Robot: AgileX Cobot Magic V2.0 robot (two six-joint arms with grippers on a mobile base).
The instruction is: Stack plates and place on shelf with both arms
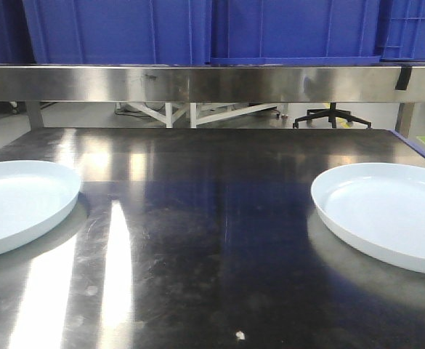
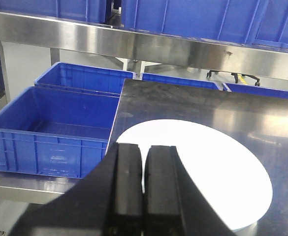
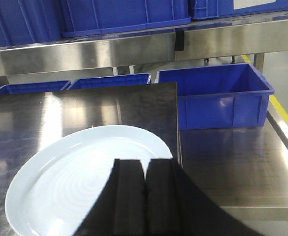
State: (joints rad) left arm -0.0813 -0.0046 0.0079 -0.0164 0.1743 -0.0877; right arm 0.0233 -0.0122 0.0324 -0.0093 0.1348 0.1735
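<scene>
Currently, left tool (image 2: 144, 153) and right tool (image 3: 144, 168), both clenched empty, sit just on the near side of left plate (image 2: 217, 167) and right plate (image 3: 80, 177) respectively.

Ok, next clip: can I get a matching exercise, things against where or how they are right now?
Things:
1. left plate
2. right plate
3. upper blue crates
4. left tool

Place or state:
a. on the steel shelf
b. shut, empty
c. right side of the dark tabletop
d. left side of the dark tabletop

Pairs: 1-d, 2-c, 3-a, 4-b.
</scene>
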